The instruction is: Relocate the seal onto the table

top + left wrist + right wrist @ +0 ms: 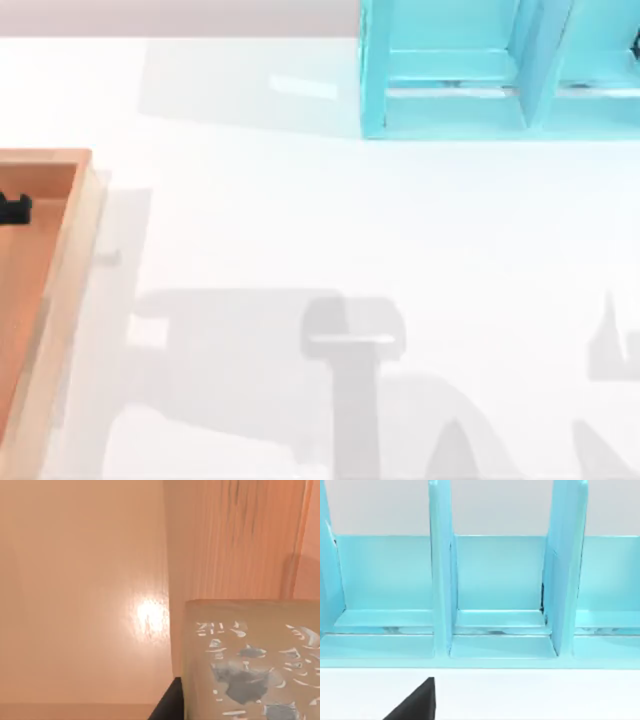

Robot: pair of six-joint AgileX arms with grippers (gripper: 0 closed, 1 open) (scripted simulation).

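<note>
The seal (252, 662), a tan block with pale marks on the face turned to the camera, sits very close in the left wrist view. One black finger (167, 706) lies against its edge, and my left gripper (12, 210) is shut on it. That gripper is over the orange-brown wooden tray (62, 260) at the table's left edge. The white table (300, 220) spreads wide to the tray's right. A black part of my right gripper (415, 702) shows low over the table, facing the turquoise shelf unit (495, 590).
The turquoise shelf unit (490, 70) stands at the back right with upright dividers. The tray's raised rim (85, 230) lies between the seal and the table. Arm shadows fall across the table's front half.
</note>
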